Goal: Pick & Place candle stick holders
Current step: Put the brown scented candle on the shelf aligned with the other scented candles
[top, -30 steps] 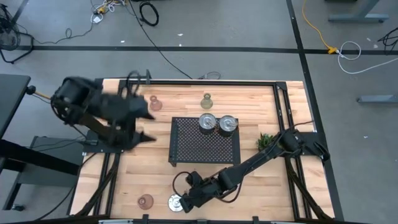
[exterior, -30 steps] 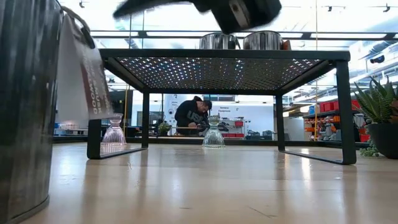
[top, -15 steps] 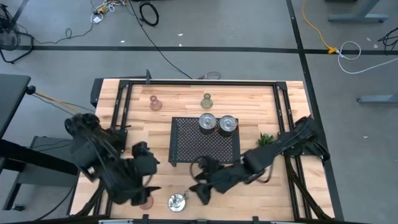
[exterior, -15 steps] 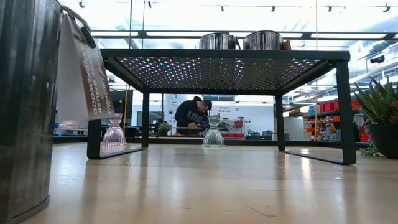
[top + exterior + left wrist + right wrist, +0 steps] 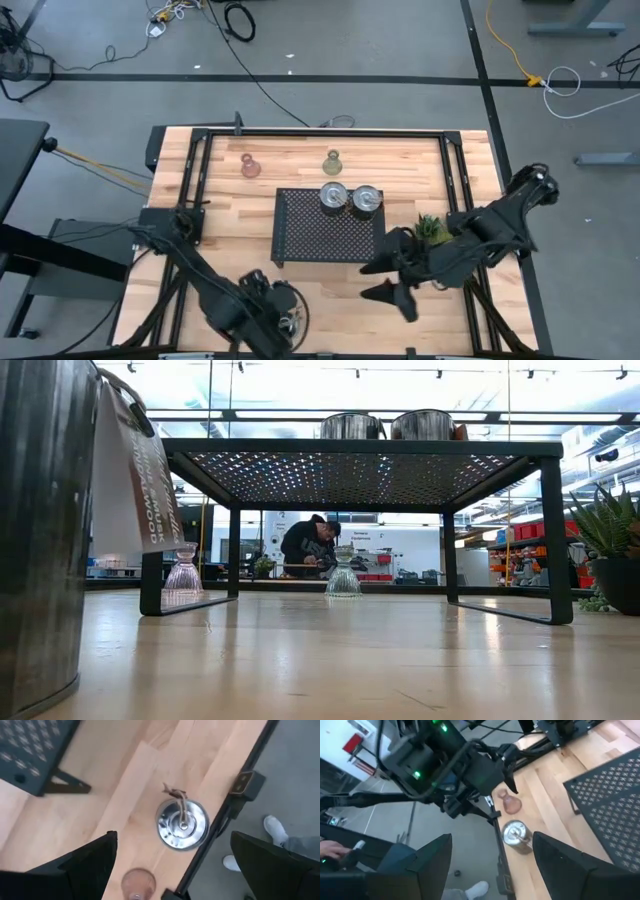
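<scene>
One silver candle stick holder (image 5: 182, 824) stands on the table by the near edge, with a pink glass holder (image 5: 137, 882) beside it. My left gripper (image 5: 173, 837) hangs open above them, pointing down, touching neither. My right gripper (image 5: 380, 280) is open and empty, raised over the table to the right of the silver holder (image 5: 515, 834). Two more silver holders (image 5: 333, 195) (image 5: 366, 200) stand on the black perforated tray (image 5: 320, 235). Behind the tray a pink glass holder (image 5: 249, 166) and an olive one (image 5: 332, 161) stand on the table.
A small spiky potted plant (image 5: 432, 228) stands right of the tray, close to my right arm. In the low view the near silver holder (image 5: 40, 530) with its paper tag fills the left. A person's shoes (image 5: 272, 827) show on the floor past the near edge.
My left gripper has swung from the table's far left toward the near edge and come down over the silver holder and pink glass there, staying open. My right gripper has drawn away from that silver holder, up and toward the right. The holder has stayed in place.
</scene>
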Controlling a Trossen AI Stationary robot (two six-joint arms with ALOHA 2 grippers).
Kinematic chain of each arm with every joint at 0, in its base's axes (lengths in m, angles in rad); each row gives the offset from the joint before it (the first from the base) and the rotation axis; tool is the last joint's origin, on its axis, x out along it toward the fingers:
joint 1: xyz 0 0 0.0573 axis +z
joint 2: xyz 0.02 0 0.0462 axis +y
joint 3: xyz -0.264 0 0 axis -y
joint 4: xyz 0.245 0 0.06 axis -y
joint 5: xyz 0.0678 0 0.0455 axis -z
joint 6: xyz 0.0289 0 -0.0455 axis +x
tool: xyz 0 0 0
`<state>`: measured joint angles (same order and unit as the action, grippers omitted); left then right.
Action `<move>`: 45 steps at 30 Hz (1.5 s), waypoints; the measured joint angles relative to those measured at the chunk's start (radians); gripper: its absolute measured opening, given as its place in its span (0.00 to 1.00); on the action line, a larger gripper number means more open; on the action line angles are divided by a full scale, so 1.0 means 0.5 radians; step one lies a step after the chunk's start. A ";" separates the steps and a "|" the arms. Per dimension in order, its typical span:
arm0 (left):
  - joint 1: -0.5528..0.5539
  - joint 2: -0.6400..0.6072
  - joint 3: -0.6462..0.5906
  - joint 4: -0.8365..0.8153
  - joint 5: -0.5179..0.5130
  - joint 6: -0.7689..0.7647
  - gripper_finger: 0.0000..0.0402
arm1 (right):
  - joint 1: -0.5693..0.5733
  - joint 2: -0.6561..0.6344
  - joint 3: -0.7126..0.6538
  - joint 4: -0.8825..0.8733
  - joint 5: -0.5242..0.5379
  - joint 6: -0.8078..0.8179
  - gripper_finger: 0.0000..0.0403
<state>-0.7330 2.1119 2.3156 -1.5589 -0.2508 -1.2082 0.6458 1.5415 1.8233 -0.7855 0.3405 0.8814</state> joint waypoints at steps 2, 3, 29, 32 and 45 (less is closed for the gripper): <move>0.004 0.049 0.000 0.007 0.008 -0.070 0.97 | 0.020 -0.031 0.000 -0.035 0.003 -0.001 0.68; 0.004 0.067 0.000 0.018 0.008 -0.097 0.97 | 0.031 -0.040 0.000 -0.061 0.009 -0.001 0.68; 0.099 0.315 0.001 0.076 0.445 -0.178 0.97 | 0.219 -0.024 0.000 -0.104 0.022 0.060 0.68; 0.099 0.358 0.001 0.125 0.536 -0.110 0.97 | 0.221 -0.024 0.000 -0.086 0.022 0.060 0.68; 0.130 0.399 0.000 0.094 0.570 -0.021 0.97 | 0.223 -0.024 0.000 -0.073 0.021 0.037 0.68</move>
<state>-0.6681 2.3116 2.3154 -1.5117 0.0341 -1.2186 0.7570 1.5295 1.8232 -0.8219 0.3511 0.8997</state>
